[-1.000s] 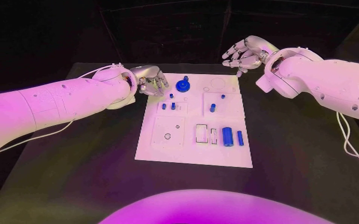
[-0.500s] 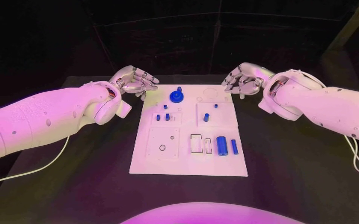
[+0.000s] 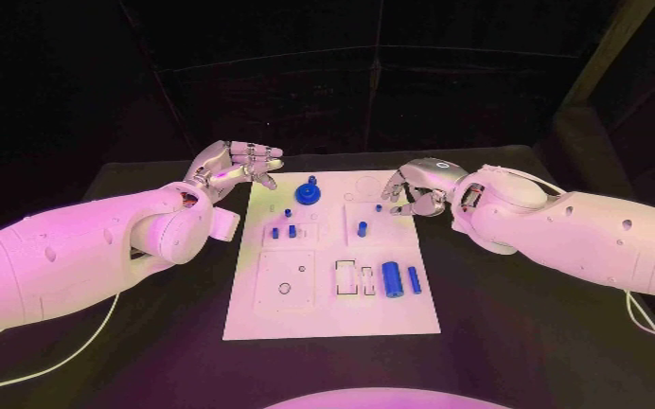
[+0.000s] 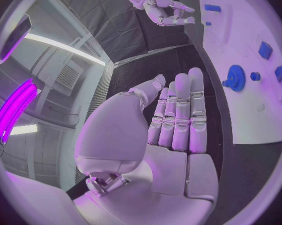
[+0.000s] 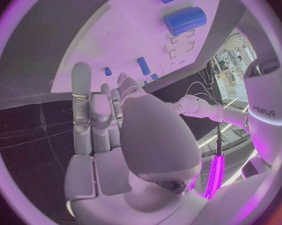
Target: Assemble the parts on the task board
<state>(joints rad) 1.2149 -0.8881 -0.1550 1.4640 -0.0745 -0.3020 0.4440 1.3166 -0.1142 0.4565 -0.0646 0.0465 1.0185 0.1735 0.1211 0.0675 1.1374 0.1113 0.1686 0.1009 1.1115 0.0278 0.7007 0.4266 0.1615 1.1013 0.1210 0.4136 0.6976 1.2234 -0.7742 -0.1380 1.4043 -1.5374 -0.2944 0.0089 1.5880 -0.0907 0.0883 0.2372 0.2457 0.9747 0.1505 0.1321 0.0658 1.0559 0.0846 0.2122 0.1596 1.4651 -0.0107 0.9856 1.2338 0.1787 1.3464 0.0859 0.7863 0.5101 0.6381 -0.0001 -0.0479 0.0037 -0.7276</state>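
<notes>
The board [image 3: 334, 286] is lying in the middle of the black table [image 3: 546, 333] in front of you, its long side running away from the robot, and the blue parts are sitting on it: a round toothed knob [image 3: 309, 193] at the far end, a few small pegs [image 3: 283, 232] behind the middle, two pegs to their right, and a thick cylinder [image 3: 392, 278] with a thinner rod [image 3: 414, 280] beside it toward the near right. You are holding both hands off the board at its far corners. The left hand [image 3: 232, 165] is hovering just beside the far left corner with its fingers fairly straight and close together, gripping nothing; the knob is lying just inboard of those fingertips, so this hand looks nearer to it. The right hand [image 3: 414, 186] is hanging by the far right edge with its fingers loosely bent and nothing in them; the cylinder and rod are lying closer to you than that hand, their long axes running along the board's length, so you would likely have to draw it back toward the robot to reach them. In the right wrist view, the word "sharpa" [image 5: 268, 110] is upside down across the robot's white body; the board's own markings are too small to read.
</notes>
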